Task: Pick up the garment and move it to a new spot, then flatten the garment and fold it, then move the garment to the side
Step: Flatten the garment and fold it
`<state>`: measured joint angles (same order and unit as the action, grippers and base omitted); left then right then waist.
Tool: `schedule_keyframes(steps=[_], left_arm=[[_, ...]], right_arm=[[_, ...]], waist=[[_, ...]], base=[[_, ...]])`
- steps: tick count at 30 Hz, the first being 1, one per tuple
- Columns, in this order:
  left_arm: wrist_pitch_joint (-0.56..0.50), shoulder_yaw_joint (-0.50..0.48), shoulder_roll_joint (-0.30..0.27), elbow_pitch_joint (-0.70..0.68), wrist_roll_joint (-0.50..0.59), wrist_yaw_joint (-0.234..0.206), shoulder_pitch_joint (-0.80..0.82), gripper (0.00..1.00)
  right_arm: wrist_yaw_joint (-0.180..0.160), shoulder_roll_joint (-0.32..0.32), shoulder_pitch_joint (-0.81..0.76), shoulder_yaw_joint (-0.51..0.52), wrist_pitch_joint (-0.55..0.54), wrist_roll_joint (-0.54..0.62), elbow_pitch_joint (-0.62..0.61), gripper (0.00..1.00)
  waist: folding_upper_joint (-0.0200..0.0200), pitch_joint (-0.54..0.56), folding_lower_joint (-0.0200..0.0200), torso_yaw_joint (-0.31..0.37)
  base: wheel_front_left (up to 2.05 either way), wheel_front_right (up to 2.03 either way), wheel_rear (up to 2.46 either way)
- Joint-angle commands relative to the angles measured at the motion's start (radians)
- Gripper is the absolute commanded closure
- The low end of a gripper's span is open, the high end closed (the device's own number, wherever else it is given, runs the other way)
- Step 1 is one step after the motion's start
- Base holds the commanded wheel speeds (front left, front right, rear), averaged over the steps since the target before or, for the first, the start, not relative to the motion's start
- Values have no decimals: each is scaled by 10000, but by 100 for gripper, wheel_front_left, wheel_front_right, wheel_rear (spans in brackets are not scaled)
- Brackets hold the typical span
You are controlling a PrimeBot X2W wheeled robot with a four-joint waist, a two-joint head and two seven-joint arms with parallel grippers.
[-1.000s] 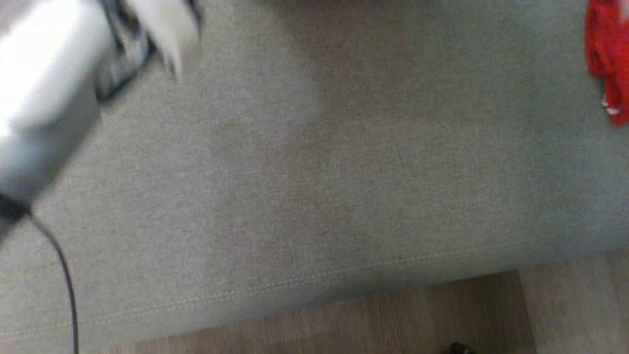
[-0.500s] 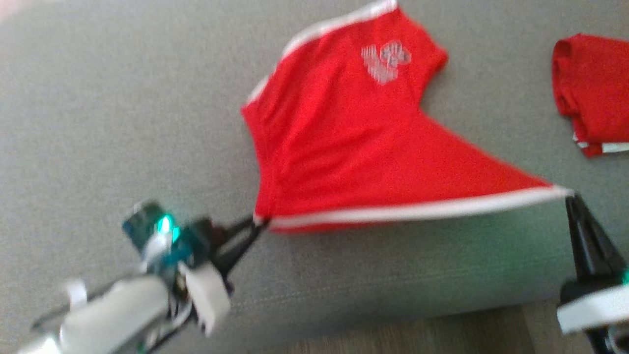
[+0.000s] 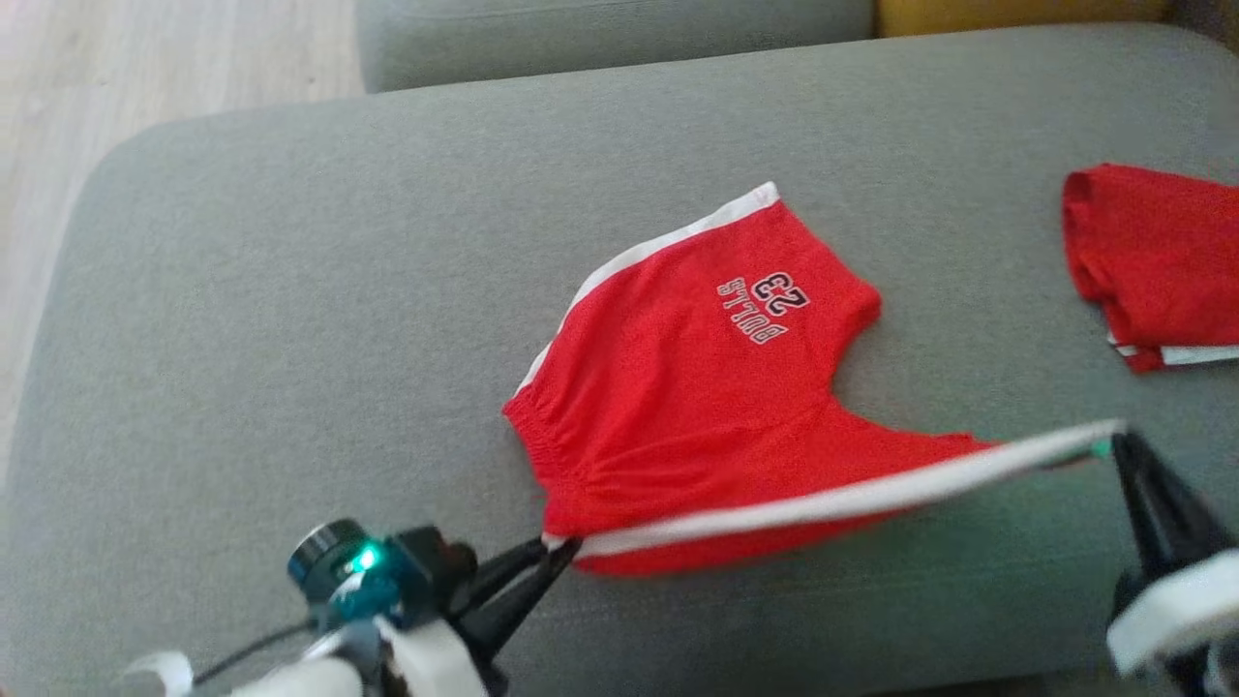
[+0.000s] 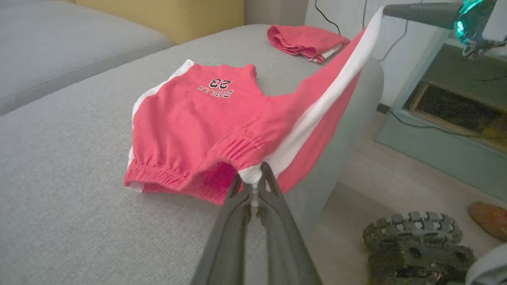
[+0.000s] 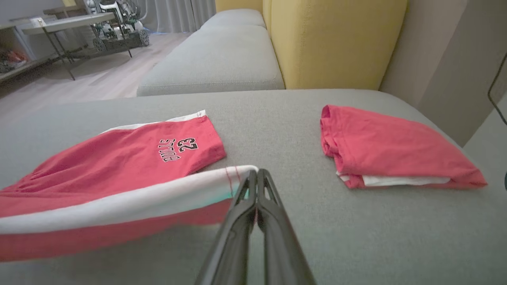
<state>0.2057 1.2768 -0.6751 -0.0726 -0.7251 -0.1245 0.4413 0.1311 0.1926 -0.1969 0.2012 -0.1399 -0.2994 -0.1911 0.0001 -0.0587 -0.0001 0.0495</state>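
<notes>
Grey fabric cushion [image 3: 290, 319] carried red shorts [image 3: 697, 407] stretched along its near edge.
Left gripper [image 3: 559, 554] clamped the waistband corner and right gripper [image 3: 1115, 447] pinched the white-striped hem, both above the cushion's front edge; the far leg lay flat mid-cushion. A folded red garment [image 3: 1152, 261] sat at the cushion's right end, open fabric to the left, wood floor [image 3: 174, 58] beyond.

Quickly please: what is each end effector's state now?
The left end effector is closed on the red fabric shorts with white side stripes.
The right end effector is closed on the same shorts.
</notes>
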Motion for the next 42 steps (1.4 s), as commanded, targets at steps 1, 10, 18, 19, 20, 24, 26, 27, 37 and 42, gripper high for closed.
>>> schedule_keyframes(steps=[1,10,18,19,20,24,26,27,37,42], left_arm=[[132,-580,-104,-84,-151,54,736,100],[48,-1499,1096,1726,-1052,586,2129,100],[-383,-1927,1930,3104,-1516,782,3255,100],[-411,-1968,2052,3245,-1581,799,3346,100],[-442,-1983,2155,3376,-1594,807,3453,100],[-461,-2076,2457,3845,-1550,746,3870,100],[-505,-2098,2550,4067,-1564,735,3999,100],[-522,-2091,2578,4172,-1528,702,4062,100],[-366,-2181,2868,4677,-1623,717,4236,100],[-125,-2279,2929,4729,-1626,469,4076,0]], right_arm=[[-4,381,786,-67,-15,193,-268,100],[-4,1723,4781,-1206,-412,633,2379,100],[-4,2740,8495,-3223,-758,64,4898,100],[-4,2829,8891,-3499,-744,22,5145,100],[-4,2914,9256,-3754,-724,-2,5393,100],[-4,3196,10409,-4735,-950,-223,6446,100],[-4,3289,10855,-5170,-962,-383,6905,100],[-4,3331,11041,-5403,-950,-474,7113,100],[-4,3272,12060,-6319,-212,-1737,8757,0],[-4,3260,12169,-6342,780,-2332,9160,0]], waist=[[-1,-331,1,-257],[-1,-1857,1,-879],[-1,-3075,1,-1364],[-1,-3198,1,-1408],[-1,-3307,1,-1454],[-1,-3678,1,-1616],[-1,-3797,1,-1671],[-1,-3842,1,-1692],[-1,-4037,1,-1755],[-1,-3844,1,-1588]], base=[[0,0,0],[0,0,0],[0,0,0],[0,0,0],[0,0,0],[0,0,0],[0,0,0],[0,0,0],[0,0,0],[0,0,0]])
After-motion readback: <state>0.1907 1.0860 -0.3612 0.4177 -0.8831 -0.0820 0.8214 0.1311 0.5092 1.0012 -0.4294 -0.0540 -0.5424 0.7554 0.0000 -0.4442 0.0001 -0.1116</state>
